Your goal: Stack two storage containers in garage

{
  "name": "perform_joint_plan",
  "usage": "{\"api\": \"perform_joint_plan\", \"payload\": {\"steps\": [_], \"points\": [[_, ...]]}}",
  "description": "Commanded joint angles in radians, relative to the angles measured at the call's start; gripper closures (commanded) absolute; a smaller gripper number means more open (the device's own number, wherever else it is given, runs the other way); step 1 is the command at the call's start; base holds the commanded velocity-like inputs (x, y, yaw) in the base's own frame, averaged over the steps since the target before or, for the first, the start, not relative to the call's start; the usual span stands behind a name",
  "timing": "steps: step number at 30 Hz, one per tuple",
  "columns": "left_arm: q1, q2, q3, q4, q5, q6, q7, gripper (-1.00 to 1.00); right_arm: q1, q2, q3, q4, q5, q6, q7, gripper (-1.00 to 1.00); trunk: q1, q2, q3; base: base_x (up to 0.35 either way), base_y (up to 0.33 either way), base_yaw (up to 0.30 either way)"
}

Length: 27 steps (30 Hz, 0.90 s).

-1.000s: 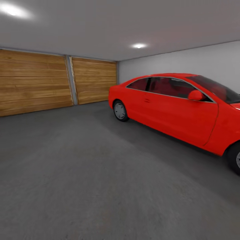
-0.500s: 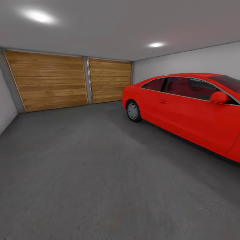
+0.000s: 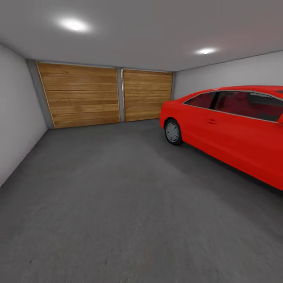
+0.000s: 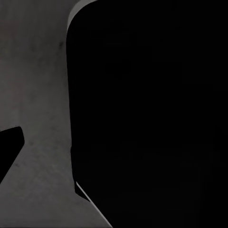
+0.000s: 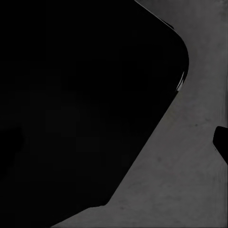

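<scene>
Head view: garage, dark grey speckled concrete floor [image 3: 118,204] stretching ahead. Red coupe [image 3: 236,129] parked at right, rear wheel [image 3: 173,132] on floor. Two wood-panelled doors [image 3: 84,94] on far wall, grey-white wall [image 3: 15,118] at left. Two ceiling lights [image 3: 74,24] lit. Wrist views: large black shapes over grey concrete; hand states cannot tell.
</scene>
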Motion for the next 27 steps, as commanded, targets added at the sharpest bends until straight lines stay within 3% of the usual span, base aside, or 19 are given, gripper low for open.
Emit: {"api": "perform_joint_plan", "payload": {"steps": [1,27], "points": [[0.000,0.000,0.001,-0.001,0.001,-0.001,0.000,-1.00,0.000,0.000,0.006,0.001,-0.006,-0.003,0.000,-1.00,0.000,0.000,-0.001,0.000,0.000,0.275],[0.000,-0.002,0.002,-0.001,0.001,-0.001,0.000,-1.00,0.000,-0.002,0.006,0.001,-0.006,-0.003,0.000,-1.00,0.000,0.000,-0.001,0.000,0.000,0.275]]}}
